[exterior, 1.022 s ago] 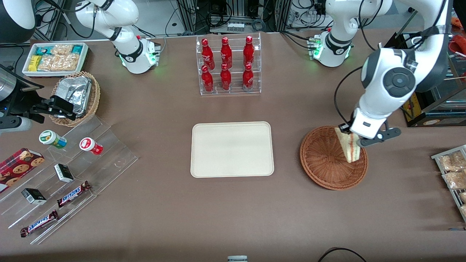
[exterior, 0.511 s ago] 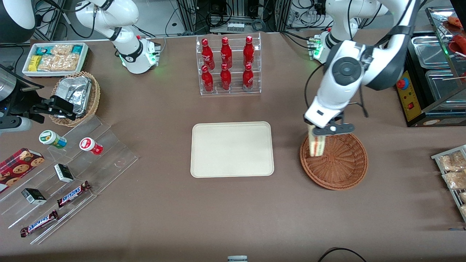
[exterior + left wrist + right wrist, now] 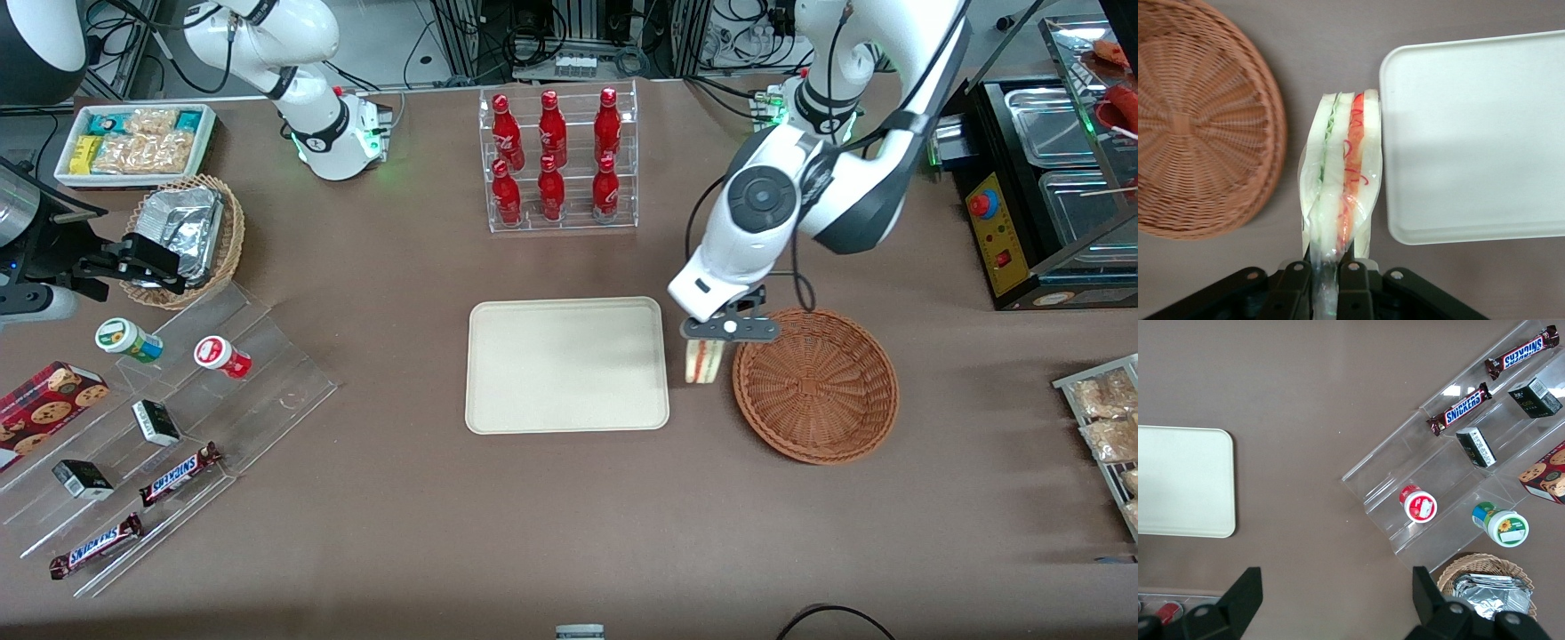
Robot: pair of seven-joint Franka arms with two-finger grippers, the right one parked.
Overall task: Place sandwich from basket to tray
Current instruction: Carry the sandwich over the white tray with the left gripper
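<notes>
Our gripper clenched the sandwich by its wrapper seam between basket and tray; it looked soft, light, crushable.

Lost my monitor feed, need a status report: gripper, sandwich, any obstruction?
Gripper shut on sandwich, held above the table between basket and tray. Basket empty. Nothing on tray, nothing between sandwich and tray.
</notes>
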